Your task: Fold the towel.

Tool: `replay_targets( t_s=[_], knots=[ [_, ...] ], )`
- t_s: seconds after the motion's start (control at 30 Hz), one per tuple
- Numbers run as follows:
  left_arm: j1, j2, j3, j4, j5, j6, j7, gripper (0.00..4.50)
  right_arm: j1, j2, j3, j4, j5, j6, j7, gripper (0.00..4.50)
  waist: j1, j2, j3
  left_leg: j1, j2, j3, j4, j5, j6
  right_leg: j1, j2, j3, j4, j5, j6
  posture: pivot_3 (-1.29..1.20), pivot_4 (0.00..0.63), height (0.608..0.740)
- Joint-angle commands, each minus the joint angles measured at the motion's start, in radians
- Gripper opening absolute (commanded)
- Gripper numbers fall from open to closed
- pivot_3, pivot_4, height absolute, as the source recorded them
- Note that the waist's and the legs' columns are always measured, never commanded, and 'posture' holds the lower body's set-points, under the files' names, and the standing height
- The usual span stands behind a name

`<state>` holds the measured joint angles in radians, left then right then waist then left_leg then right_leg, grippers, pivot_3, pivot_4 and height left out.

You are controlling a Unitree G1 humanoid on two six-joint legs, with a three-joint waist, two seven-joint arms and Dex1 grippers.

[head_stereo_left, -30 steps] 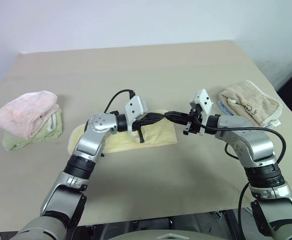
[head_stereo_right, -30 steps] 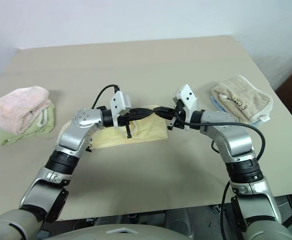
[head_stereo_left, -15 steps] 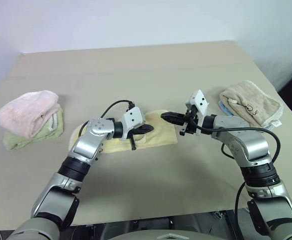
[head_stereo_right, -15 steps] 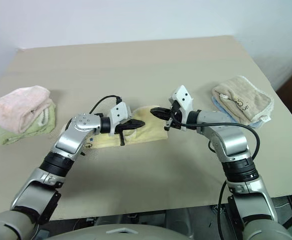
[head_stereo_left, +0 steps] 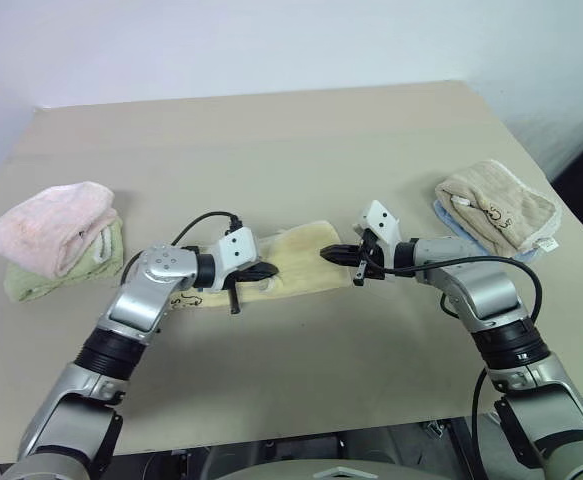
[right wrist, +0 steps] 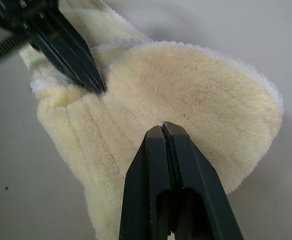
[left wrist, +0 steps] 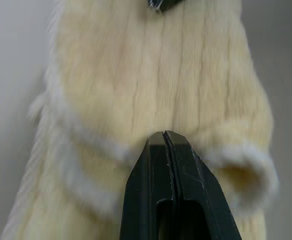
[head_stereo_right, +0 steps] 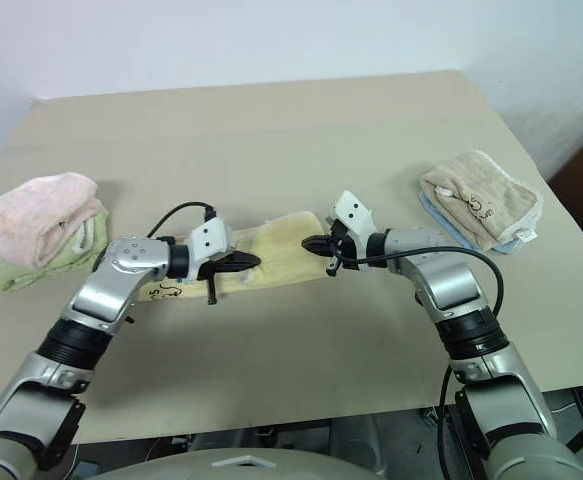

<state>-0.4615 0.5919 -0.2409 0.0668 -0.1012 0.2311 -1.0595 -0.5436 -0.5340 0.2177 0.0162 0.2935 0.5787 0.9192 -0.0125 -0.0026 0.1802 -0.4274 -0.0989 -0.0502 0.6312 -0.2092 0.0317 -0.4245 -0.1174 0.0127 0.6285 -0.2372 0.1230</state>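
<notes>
The towel (head_stereo_left: 296, 260) is pale yellow terry with a whitish edge, and it lies as a folded strip in the middle of the table. A small dark mark (head_stereo_right: 166, 291) shows near its left end. My left gripper (head_stereo_left: 273, 269) is shut and empty, its tip low over a folded edge of the towel (left wrist: 135, 75). My right gripper (head_stereo_left: 324, 254) is also shut and empty, and it points at the towel's right end (right wrist: 186, 85) from just above. The two tips face each other a short way apart. In the right wrist view the left gripper (right wrist: 98, 87) rests against the cloth.
A pink folded towel (head_stereo_left: 56, 225) sits on a green one (head_stereo_left: 66, 272) at the table's left side. A beige folded towel (head_stereo_left: 496, 205) lies on a blue one at the right. The table's front edge (head_stereo_left: 301, 430) runs close below my arms.
The two grippers, which met tip to tip above the towel's right part, have drawn apart and sunk towards it. The left one has moved well to the left.
</notes>
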Motion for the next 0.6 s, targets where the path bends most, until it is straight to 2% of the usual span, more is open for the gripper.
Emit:
replay_targets(
  t_s=[0.03, 0.33, 0.6],
  knots=[
    [0.032, 0.045, 0.038, -0.038, -0.020, -0.017, -0.023, 0.02, -0.025, 0.016, 0.010, 0.010, -0.019, -0.007, 0.001, 0.00, 0.000, 0.000, 0.000, 0.000, 0.000, 0.000, 0.000, 0.000, 0.000, 0.000, 0.000, 0.000, 0.000, 0.000, 0.000, 0.00, 0.150, 0.728],
    [0.035, 0.032, 0.062, -0.035, -0.042, -0.033, 0.000, 0.02, -0.021, 0.034, 0.033, 0.020, -0.058, 0.020, -0.016, 0.00, 0.002, 0.000, 0.000, 0.000, 0.000, 0.000, 0.000, 0.000, -0.001, -0.002, 0.000, 0.000, 0.000, 0.000, 0.000, 0.00, 0.150, 0.728],
    [-0.054, -0.013, 0.162, -0.017, -0.215, -0.066, -0.084, 0.02, -0.106, 0.042, -0.074, -0.063, 0.051, 0.086, -0.003, 0.00, 0.001, 0.000, 0.000, 0.000, 0.000, 0.000, 0.001, 0.000, -0.001, -0.001, 0.000, 0.000, 0.001, 0.000, 0.000, 0.00, 0.150, 0.728]
  ],
)
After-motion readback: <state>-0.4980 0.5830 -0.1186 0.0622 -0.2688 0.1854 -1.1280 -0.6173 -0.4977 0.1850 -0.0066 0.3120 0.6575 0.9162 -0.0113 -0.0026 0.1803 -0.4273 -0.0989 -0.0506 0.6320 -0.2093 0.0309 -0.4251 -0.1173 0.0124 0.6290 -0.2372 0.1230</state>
